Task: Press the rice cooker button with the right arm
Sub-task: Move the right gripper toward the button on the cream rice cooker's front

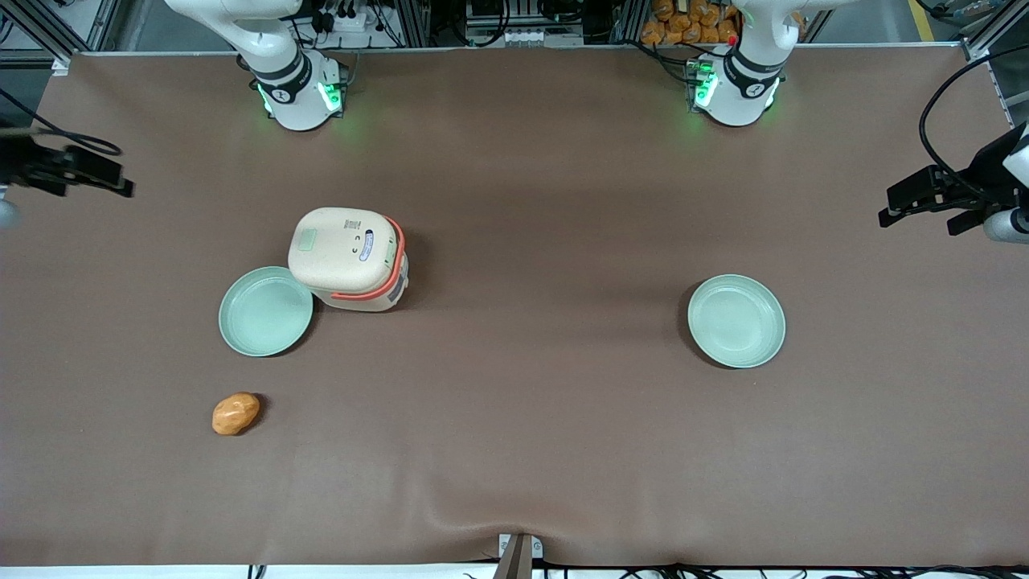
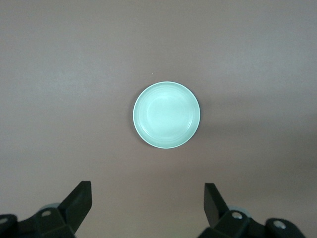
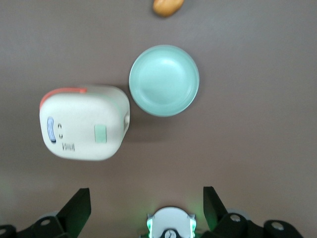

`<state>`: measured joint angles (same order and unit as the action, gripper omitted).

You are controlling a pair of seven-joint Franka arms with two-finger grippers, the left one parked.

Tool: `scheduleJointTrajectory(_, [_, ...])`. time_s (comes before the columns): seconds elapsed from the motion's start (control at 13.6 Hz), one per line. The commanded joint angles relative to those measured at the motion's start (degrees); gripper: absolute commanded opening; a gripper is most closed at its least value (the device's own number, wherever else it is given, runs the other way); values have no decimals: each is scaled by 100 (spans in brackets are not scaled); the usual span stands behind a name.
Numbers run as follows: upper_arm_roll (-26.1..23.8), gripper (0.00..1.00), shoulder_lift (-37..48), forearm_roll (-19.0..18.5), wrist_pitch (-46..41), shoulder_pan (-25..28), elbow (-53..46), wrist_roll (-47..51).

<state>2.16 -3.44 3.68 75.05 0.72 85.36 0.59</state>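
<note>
The rice cooker [image 1: 350, 257] is cream with a coral-orange band and stands upright on the brown table with its domed lid shut. The button [image 1: 308, 239] is a small pale green patch on the lid, away from the blue oval label [image 1: 368, 244]. The right arm's gripper [image 1: 112, 178] hangs high at the working arm's end of the table, well apart from the cooker. In the right wrist view the gripper [image 3: 147, 198] is open and empty, looking down on the cooker [image 3: 84, 129] and its button [image 3: 101, 134].
A pale green plate [image 1: 265, 311] touches the cooker's side, nearer the front camera; it shows in the right wrist view [image 3: 164, 80]. An orange potato-like object [image 1: 235, 413] lies nearer the camera still. A second green plate [image 1: 736, 320] lies toward the parked arm's end.
</note>
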Motion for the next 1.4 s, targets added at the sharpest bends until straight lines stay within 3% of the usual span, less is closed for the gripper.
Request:
scheduleJointTrajectory(0.0, [13,100,-236,54,-113,323,233,73])
scheduleJointTrajectory(0.52, [13,100,-289,221,616,789,1508,300])
scheduleJointTrajectory(0.88, [13,100,-306,230,748,816,1755,442])
scheduleJointTrajectory(1.11, [13,100,-429,651,958,825,1791,477])
scheduleJointTrajectory(1.33, [13,100,-561,670,1065,913,1791,811])
